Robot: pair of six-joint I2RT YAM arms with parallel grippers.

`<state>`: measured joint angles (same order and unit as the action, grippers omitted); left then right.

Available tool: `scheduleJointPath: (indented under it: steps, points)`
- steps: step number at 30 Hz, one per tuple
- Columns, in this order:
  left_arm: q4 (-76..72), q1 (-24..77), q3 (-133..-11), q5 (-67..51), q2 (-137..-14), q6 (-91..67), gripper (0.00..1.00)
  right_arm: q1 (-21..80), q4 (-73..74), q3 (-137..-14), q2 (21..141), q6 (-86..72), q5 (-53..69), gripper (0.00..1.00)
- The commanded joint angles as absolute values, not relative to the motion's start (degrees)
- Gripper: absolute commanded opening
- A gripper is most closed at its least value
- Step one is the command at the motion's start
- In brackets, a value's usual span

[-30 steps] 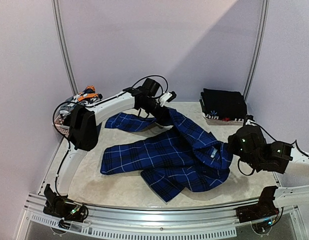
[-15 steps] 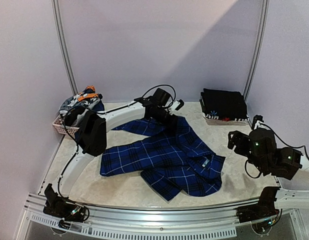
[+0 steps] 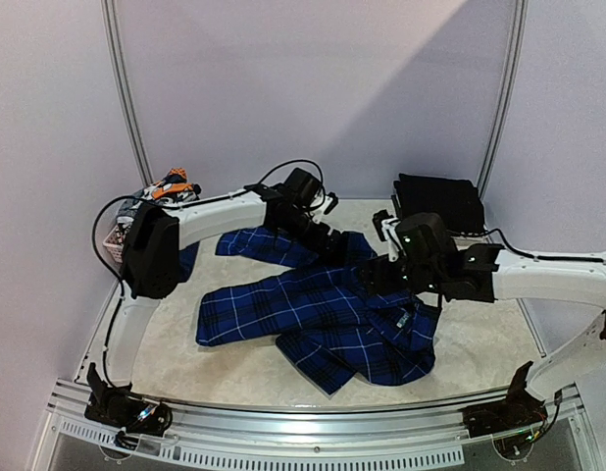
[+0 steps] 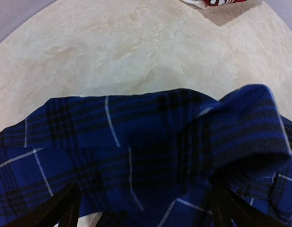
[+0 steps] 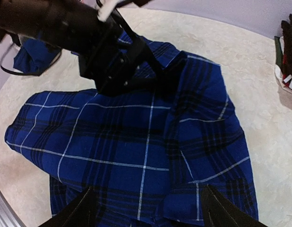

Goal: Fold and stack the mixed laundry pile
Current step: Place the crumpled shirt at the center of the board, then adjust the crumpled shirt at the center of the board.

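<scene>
Mid-table, the blue plaid shirt (image 3: 323, 319) lies rumpled. The right gripper (image 5: 150, 210) hovers over its 3 o'clock side, jaws wide and empty. The left gripper (image 4: 146, 213), spread wider, sits at the shirt's 12 o'clock edge, probably lining up a fold. The folded stack (image 3: 438, 204) waits at 1 o'clock, the remaining laundry (image 3: 166, 186) at 10.

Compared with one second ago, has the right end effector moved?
Yes. The right end effector went left from the table's right edge, over the blue plaid shirt.

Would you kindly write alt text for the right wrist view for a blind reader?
A blue plaid shirt lies spread on a pale table, seen from above. The left arm reaches over its far edge; the right fingers stand apart below.
</scene>
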<state>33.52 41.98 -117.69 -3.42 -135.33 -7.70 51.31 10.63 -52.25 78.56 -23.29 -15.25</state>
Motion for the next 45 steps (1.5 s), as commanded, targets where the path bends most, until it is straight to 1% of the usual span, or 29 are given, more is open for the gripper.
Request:
scheduleJointPath:
  steps: [1,9,13,16,21,28,33,36,40,44,45]
  points:
    - [32.7,40.0,-109.9,-0.2,-127.2,-10.9,0.99,51.7,13.9,-57.0,85.5,-20.2,-9.7,0.76]
    - [30.5,39.1,-89.9,6.9,-114.2,-14.9,0.99,51.7,20.5,-63.1,96.1,-20.3,-11.5,0.74]
    - [30.7,38.6,-80.3,12.3,-107.4,-16.9,0.99,51.7,22.7,-63.8,98.2,-21.2,-15.0,0.7]
    - [31.0,37.5,-75.1,15.5,-104.1,-19.2,0.99,51.7,24.4,-63.7,99.0,-21.8,-16.2,0.69]
    - [28.4,34.5,-66.2,16.4,-99.3,-22.8,0.99,51.6,26.8,-63.5,100.2,-22.4,-15.0,0.69]
    - [25.7,31.9,-58.6,15.5,-95.7,-27.8,0.94,51.7,29.5,-62.9,99.5,-23.1,-14.5,0.69]
    - [24.4,30.4,-54.5,14.9,-92.9,-30.0,0.93,51.8,29.7,-61.9,99.2,-23.5,-13.2,0.65]
    - [22.5,29.3,-52.2,13.7,-92.3,-30.6,0.92,51.8,30.3,-61.4,99.6,-23.9,-14.3,0.58]
    - [18.3,28.0,-48.8,12.0,-92.0,-31.8,0.86,51.7,31.0,-60.9,99.9,-24.5,-15.6,0.46]
    - [14.1,27.2,-46.8,10.7,-93.0,-32.0,0.79,51.8,31.7,-60.6,99.7,-25.0,-17.2,0.29]
    - [13.1,27.1,-46.7,10.4,-93.7,-32.0,0.74,51.7,31.8,-60.5,99.7,-25.0,-17.4,0.25]
